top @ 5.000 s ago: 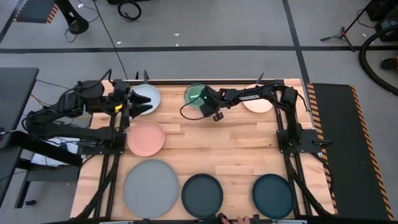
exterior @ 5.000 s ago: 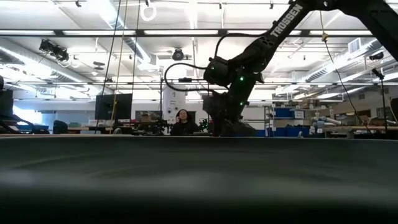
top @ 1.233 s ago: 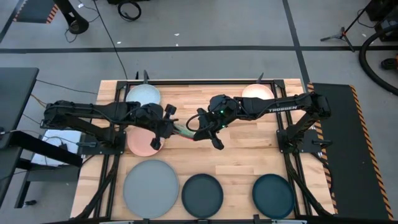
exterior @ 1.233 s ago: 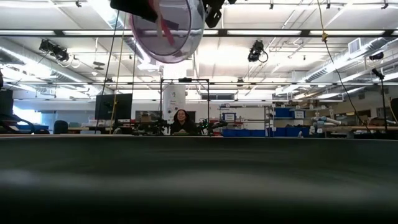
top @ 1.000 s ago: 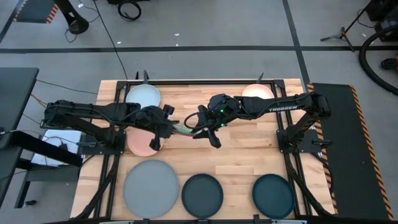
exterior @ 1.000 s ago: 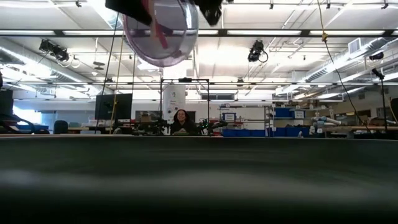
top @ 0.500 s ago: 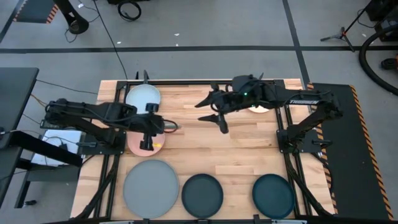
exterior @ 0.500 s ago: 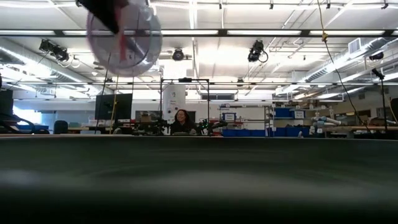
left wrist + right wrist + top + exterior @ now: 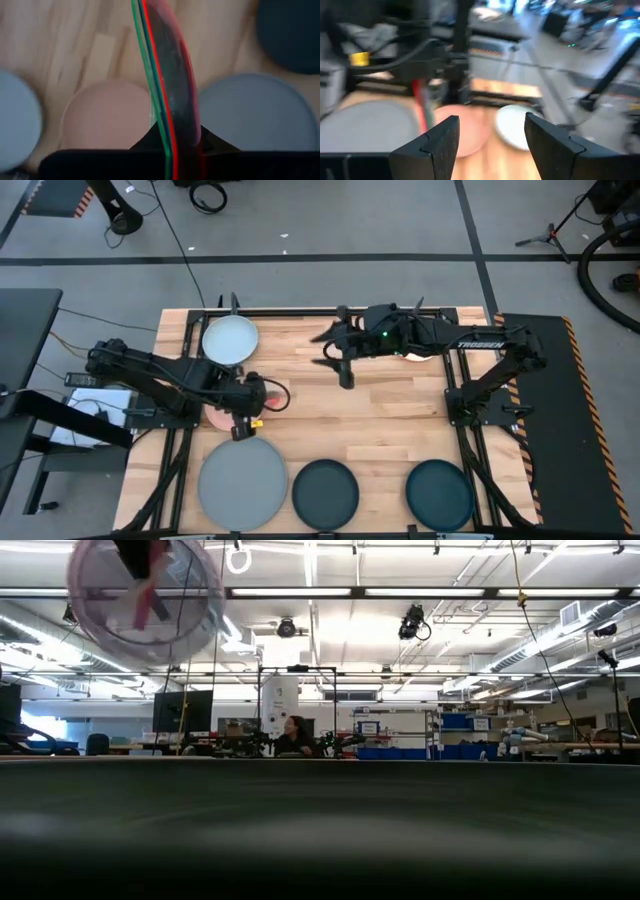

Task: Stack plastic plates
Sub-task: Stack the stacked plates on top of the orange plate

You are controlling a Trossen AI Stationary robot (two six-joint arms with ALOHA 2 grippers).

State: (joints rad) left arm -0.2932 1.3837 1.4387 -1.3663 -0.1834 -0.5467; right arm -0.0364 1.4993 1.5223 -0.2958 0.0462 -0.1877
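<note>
My left gripper (image 9: 256, 397) is shut on a small nested set of plates (image 9: 271, 393) whose red and lime green rims (image 9: 161, 75) show on edge in the left wrist view. In the low view the set (image 9: 145, 600) hangs high, face toward the camera. It is above the salmon pink plate (image 9: 214, 418), which lies flat on the table. My right gripper (image 9: 333, 351) is open and holds nothing, near the far edge beside the cream plate (image 9: 416, 350). The pale blue-grey plate (image 9: 230, 340), large grey plate (image 9: 243, 477) and two dark teal plates (image 9: 325, 492) (image 9: 438, 493) lie flat. My left gripper pinches the nested plates at their rim (image 9: 172, 137) between its two fingers (image 9: 210, 145), one on each face. It reaches in, pointing down, from the table's left. The plates stand nearly upright on edge, lifted clear above the salmon pink plate.
The grey and teal plates line the near edge, and the pale blue-grey and cream plates sit by the far edge. Bare wood (image 9: 370, 420) lies in the table's middle. Arm stands rise at the left and right sides. A person sits far behind the table (image 9: 293, 735).
Both grippers met at the nested plates over the table's middle. My right gripper has come off them and drawn back toward the far edge. My left gripper has carried them left and toward the near edge, over the salmon pink plate, keeping hold.
</note>
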